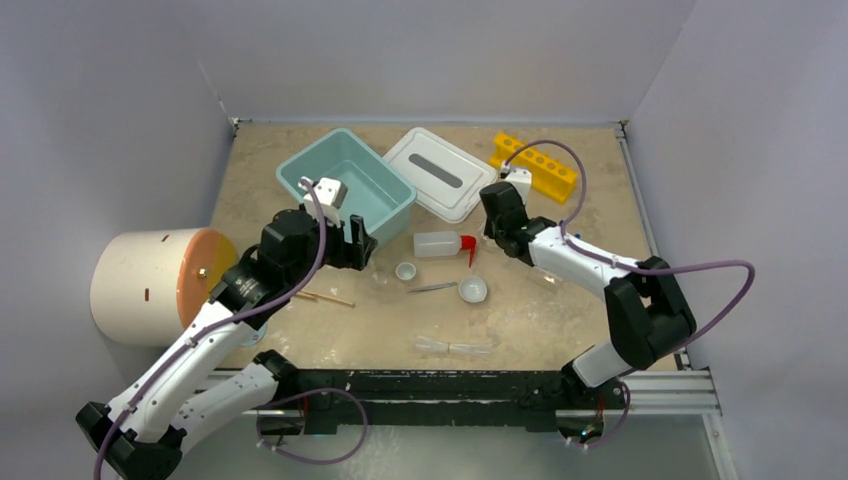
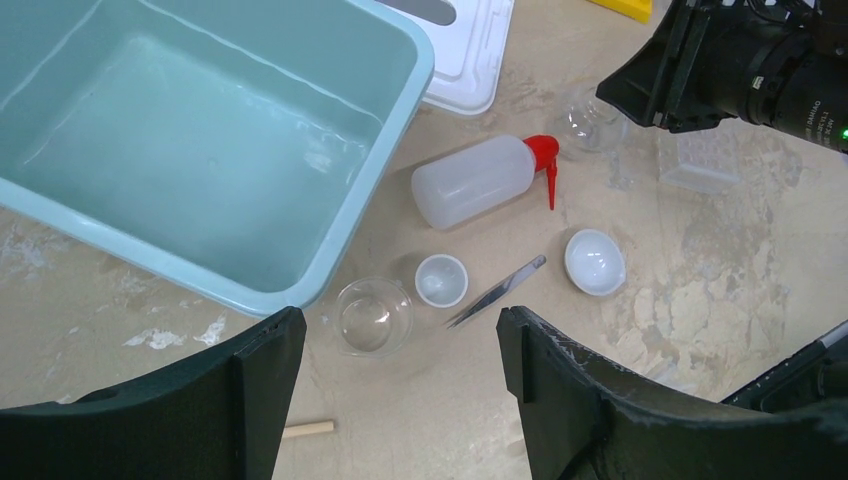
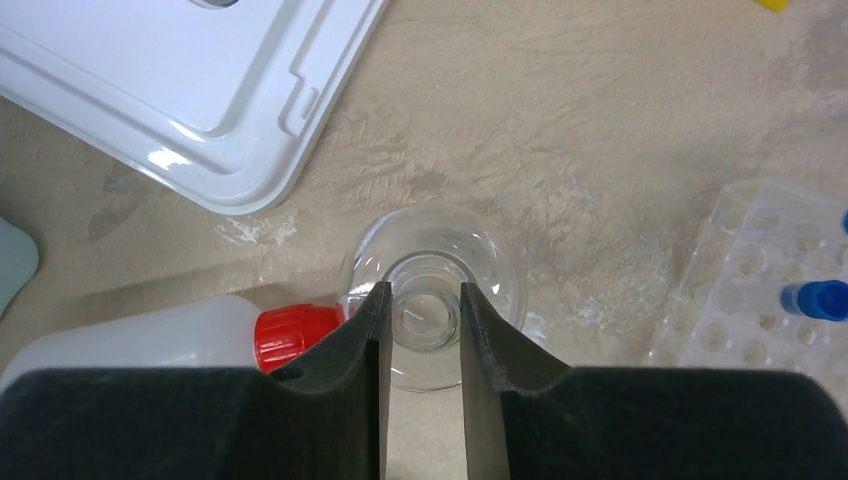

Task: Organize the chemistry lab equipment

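**Clerk:** Entry one, right pincer (image 3: 423, 300)?
**Checker:** Clamped on the neck of a clear glass flask (image 3: 440, 245), with one pad (image 3: 372, 340) against each side of the mouth. The flask stands upright on the worktop (image 3: 600, 120), right of centre. Its round body shows past the pads on both sides.

**Clerk:** What adjoins the flask?
**Checker:** The white lid (image 3: 180, 90) lies toward the far edge, apart from it. The squeeze bottle (image 3: 120, 345) lies on its side, its red cap (image 3: 293, 335) just beside the flask body. A clear well tray (image 3: 750, 260) sits on the side opposite the bottle and holds a blue-capped piece (image 3: 815, 298).

**Clerk:** Entry two, left pincer (image 2: 400, 330)?
**Checker:** Its jaws are wide apart and unloaded, raised above the middle of the worktop, just off the near corner of the teal tub (image 2: 200, 150). Under the gap are a small glass beaker (image 2: 373, 316), a tiny white bowl (image 2: 441, 279) touching or nearly touching it, and metal tweezers (image 2: 497, 290). A larger white bowl (image 2: 595, 262) lies just past the tweezers.

**Clerk:** Remaining stock?
**Checker:** The wooden sticks (image 1: 325, 297) are left of centre, partly under the left arm. The clear tubes (image 1: 455, 347) are toward the near edge, about midway along it. The yellow rack (image 1: 535, 165) is by the far right corner, and the cream cylinder (image 1: 150, 285) is at the left edge.
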Robot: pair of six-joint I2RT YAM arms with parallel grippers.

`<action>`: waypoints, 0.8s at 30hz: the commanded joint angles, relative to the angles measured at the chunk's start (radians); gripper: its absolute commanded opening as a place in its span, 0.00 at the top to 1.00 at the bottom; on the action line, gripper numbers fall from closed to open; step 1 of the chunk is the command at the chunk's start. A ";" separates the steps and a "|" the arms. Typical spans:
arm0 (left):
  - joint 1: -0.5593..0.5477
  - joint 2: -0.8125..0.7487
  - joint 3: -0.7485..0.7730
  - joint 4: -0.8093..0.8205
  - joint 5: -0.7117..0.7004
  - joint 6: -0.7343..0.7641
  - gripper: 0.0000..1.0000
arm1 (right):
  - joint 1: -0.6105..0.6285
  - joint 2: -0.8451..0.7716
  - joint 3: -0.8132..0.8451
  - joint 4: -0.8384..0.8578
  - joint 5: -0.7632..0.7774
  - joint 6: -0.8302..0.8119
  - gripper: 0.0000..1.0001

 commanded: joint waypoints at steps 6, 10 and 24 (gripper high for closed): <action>0.007 -0.065 0.005 0.035 0.033 0.003 0.29 | 0.000 -0.178 0.217 -0.098 0.088 -0.043 1.00; 0.009 -0.104 0.005 0.031 0.025 -0.002 0.29 | 0.021 -0.214 0.331 -0.102 0.049 -0.078 1.00; 0.009 -0.213 -0.001 0.021 -0.046 -0.031 0.29 | 0.240 0.062 0.786 -0.118 -0.076 -0.117 1.00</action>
